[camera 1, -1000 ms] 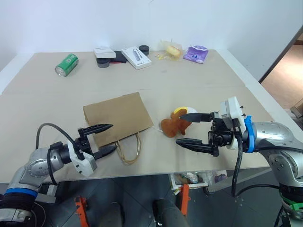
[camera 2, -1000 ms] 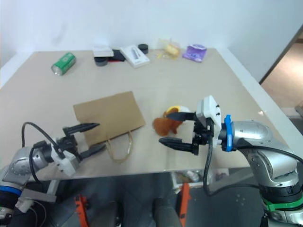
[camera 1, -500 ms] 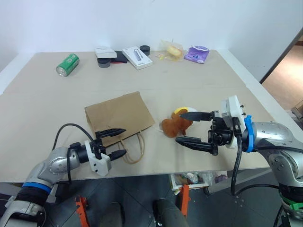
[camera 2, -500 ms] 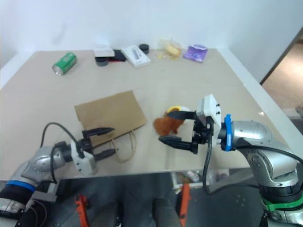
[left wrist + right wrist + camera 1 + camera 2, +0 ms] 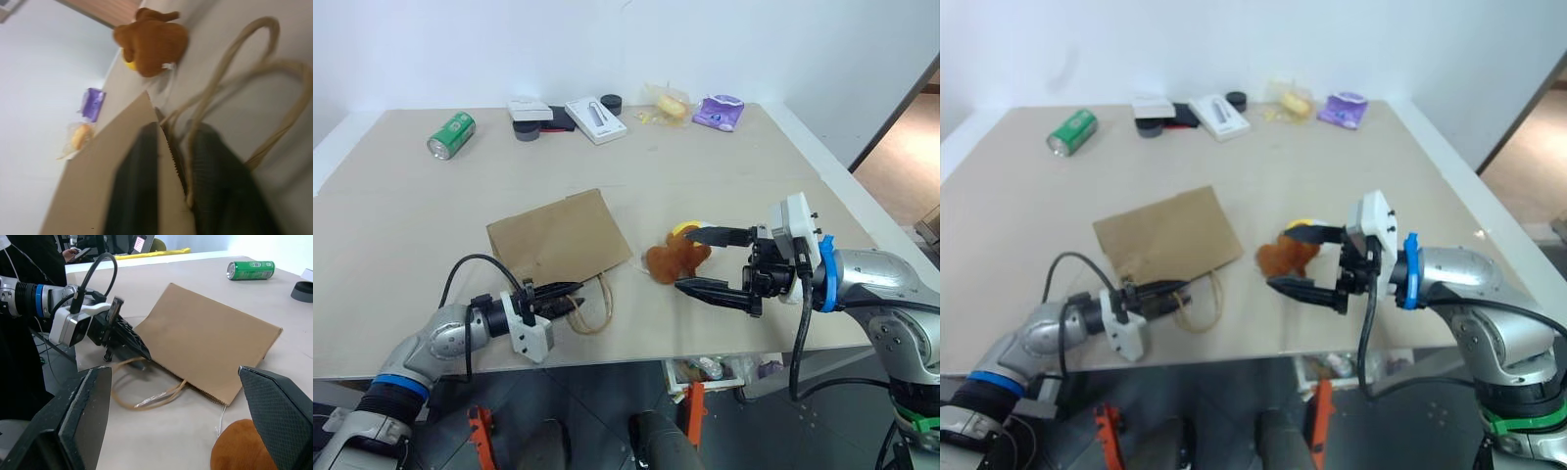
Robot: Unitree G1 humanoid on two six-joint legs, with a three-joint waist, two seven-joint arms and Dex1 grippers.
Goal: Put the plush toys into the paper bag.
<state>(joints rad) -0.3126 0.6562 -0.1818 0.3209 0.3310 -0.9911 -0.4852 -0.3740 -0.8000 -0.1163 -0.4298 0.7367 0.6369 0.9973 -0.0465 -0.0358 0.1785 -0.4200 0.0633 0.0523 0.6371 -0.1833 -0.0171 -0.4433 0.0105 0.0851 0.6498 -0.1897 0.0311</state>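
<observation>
L gripper (image 5: 566, 295) pinching the paper bag (image 5: 558, 238) mouth edge, bag lying flat mid-table; R gripper (image 5: 705, 259) hanging spread wide beside 2 plush toys (image 5: 677, 255), just right of bag

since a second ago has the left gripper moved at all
Yes. The left gripper has come in toward the paper bag, its fingers now closed at the bag's open edge by the handles; earlier it stood open, farther left.

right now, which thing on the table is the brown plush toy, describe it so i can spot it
Start at the flat paper bag lying near the table's front edge. Just to its right sits the brown plush toy, between the open fingers of the right gripper. It is fuzzy and rust-brown with stubby limbs, unlike the white and yellow toy touching it behind.
</observation>
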